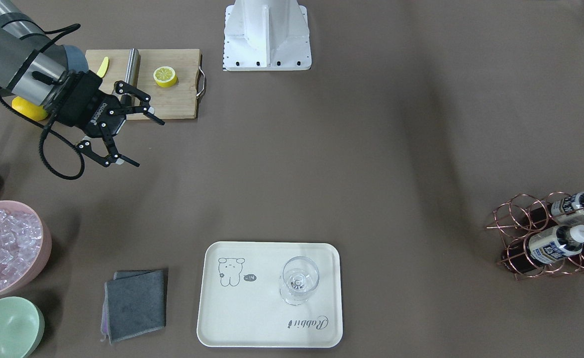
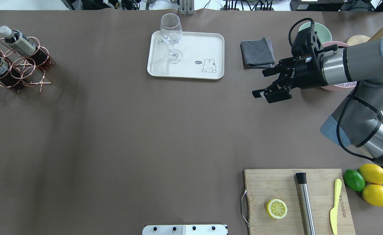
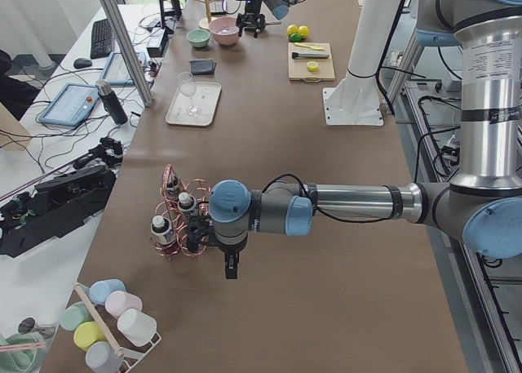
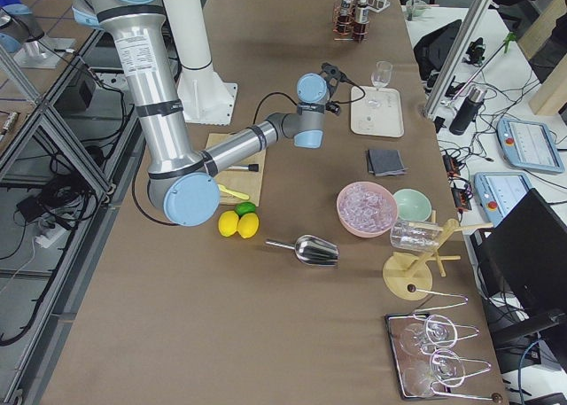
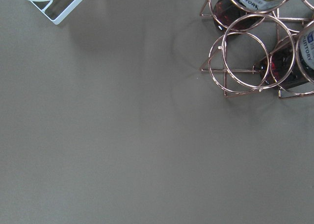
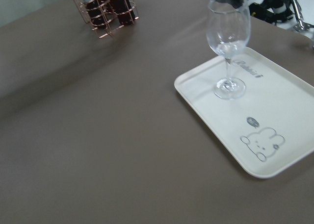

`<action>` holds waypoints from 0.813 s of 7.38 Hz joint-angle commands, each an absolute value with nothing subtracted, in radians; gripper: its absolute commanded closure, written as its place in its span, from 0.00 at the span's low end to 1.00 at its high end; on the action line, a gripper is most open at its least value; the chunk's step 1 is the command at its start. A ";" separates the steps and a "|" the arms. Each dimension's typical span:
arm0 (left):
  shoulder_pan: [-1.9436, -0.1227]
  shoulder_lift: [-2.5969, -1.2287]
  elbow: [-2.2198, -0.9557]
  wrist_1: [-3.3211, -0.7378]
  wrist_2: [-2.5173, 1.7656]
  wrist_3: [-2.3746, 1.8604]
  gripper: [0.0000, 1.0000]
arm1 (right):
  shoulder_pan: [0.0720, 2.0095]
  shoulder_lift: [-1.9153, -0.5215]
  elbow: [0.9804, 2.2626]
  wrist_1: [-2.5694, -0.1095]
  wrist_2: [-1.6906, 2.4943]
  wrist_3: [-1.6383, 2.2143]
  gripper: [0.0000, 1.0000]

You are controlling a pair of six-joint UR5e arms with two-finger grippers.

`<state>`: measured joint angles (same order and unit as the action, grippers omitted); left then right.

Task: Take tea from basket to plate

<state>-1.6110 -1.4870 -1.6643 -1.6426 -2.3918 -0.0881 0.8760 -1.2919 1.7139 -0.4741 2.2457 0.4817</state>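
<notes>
Exterior front-facing view shows the plate (image 1: 252, 318) at the table's (image 1: 371, 164) operator edge, with a clear stemmed glass (image 1: 299, 281) standing upright on it. The basket (image 1: 520, 224) sits well apart from the plate, toward the robot's left end of the table. The tea (image 1: 553, 247) rests in the basket's rings, white caps sticking out, so none of it is on the plate. On the plate's other side the right gripper (image 1: 147, 143) hangs above the table with its fingers spread wide and nothing between them. It is farther from the plate than the folded grey cloth (image 1: 135, 303), which lies just beside the plate, and it is near a wooden cutting board (image 1: 172, 99). Overhead exterior view agrees: the wide, empty right gripper is past the cloth from the plate, close to a pink bowl (image 2: 333, 88), and the basket is far off on the plate's opposite side. Exterior left view shows the near arm's left gripper (image 3: 231, 268) pointing down just beside the basket, far from the plate; whether its fingers are apart or together cannot be told. Exterior right view places the basket at the table's far end, beyond the plate. Left wrist-mounted view shows copper rings with dark bottle ends inside them. Right wrist-mounted view shows the plate close by, the glass at its far corner, and the basket with the tea well beyond it.
</notes>
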 commanded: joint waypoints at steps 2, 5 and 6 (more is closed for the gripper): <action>-1.686 -1.538 -1.692 -1.646 -2.509 -0.339 0.02 | 0.810 -1.229 1.710 -0.281 2.214 0.525 0.00; -1.675 -1.687 -1.704 -1.658 -2.502 -0.888 0.02 | 0.796 -1.281 1.716 -0.144 2.136 0.543 0.00; -1.674 -1.724 -1.678 -1.670 -2.494 -1.014 0.02 | 0.770 -1.279 1.700 -0.106 2.120 0.519 0.00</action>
